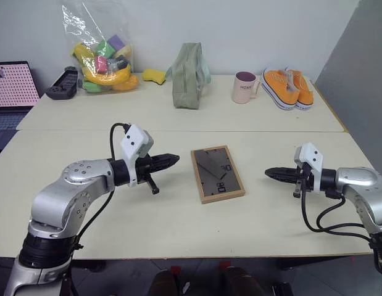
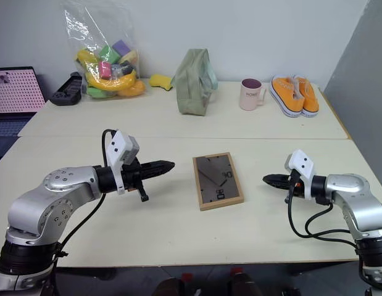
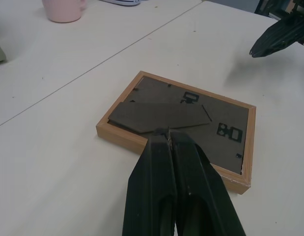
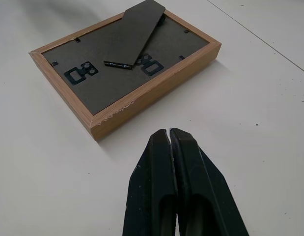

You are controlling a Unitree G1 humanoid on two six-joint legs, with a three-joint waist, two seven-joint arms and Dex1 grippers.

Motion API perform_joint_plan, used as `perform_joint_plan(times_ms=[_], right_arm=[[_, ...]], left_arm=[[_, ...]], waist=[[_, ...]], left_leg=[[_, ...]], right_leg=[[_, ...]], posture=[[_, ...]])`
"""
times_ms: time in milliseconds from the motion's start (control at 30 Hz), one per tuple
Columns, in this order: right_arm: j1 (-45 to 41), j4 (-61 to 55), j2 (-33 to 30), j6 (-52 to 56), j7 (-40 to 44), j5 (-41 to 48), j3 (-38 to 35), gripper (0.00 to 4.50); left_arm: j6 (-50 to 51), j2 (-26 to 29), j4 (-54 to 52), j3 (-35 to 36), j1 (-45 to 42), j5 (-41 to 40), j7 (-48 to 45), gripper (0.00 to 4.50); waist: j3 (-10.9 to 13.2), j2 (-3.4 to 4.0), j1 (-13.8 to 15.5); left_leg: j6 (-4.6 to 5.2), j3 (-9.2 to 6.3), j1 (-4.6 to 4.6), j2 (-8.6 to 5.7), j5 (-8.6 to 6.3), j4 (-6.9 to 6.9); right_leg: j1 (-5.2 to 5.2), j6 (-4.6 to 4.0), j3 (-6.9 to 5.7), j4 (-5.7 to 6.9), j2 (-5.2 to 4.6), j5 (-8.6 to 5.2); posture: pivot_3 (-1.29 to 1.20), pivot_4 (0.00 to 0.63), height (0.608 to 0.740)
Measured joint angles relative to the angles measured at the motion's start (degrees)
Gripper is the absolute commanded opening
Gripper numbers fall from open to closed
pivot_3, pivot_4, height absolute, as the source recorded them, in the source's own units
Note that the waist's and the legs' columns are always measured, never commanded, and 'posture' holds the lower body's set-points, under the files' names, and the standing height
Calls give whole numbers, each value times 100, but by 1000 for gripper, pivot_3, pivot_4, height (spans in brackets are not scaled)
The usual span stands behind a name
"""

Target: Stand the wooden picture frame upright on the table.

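The wooden picture frame (image 1: 217,174) lies flat, face down, in the middle of the cream table (image 1: 178,222). Its dark grey back and folded stand flap (image 4: 134,34) face up. My left gripper (image 1: 174,160) hovers just left of the frame, fingers shut and empty, pointing at it. My right gripper (image 1: 269,174) floats to the frame's right, also shut and empty, with a gap of bare table between. In the left wrist view the shut fingers (image 3: 176,187) point at the frame (image 3: 186,120); the right gripper's tip (image 3: 277,37) shows beyond it.
On the far table stand a bag of toys (image 1: 104,58), a green pouch (image 1: 189,77), a pink mug (image 1: 244,87), orange shoes (image 1: 288,88), a yellow sponge (image 1: 154,75) and a black controller (image 1: 62,84). A laptop (image 1: 12,89) sits far left.
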Motion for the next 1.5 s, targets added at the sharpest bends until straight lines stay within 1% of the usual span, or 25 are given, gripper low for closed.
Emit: perform_joint_plan(times_ms=[533, 1133, 1233, 1333, 1500], right_arm=[[-3, -3, 99, 37, -23, 5, 0, 92], [-4, -3, 185, 35, -122, -4, 0, 92], [-9, 21, 395, -52, -338, -80, -6, 92], [-4, 172, 864, -270, -795, -273, 12, 92], [27, 259, 1201, -509, -1168, -468, 42, 92]], left_arm=[[311, 13, 4, 9, -111, -21, 295, 0], [317, 15, 2, 9, -108, -53, 384, 0], [261, 27, 49, 8, -15, 17, 384, 0], [-50, -43, 620, -1, 118, 361, 529, 0], [-423, -282, 1359, -28, 12, 738, 668, 0]], waist=[[0, 0, 1], [0, 0, 1], [0, 0, -6], [0, 1, -12], [0, 1, 44]], left_leg=[[2, -5, -3, 0, -2, 6], [3, -7, -4, -1, -2, 8], [3, -8, -2, 0, -2, 7], [3, -11, -2, 0, -2, 9], [2, -12, -7, -2, -2, 13]], right_leg=[[1, 0, -4, 1, 0, 0], [1, 0, -6, 2, 0, 0], [1, 0, -6, 2, 0, 0], [-1, -2, -8, 7, 1, -1], [0, -2, -10, 6, 0, -1]], posture=[[0, 150, 740], [0, 150, 740], [0, 150, 740], [0, 150, 740], [0, 150, 740]])
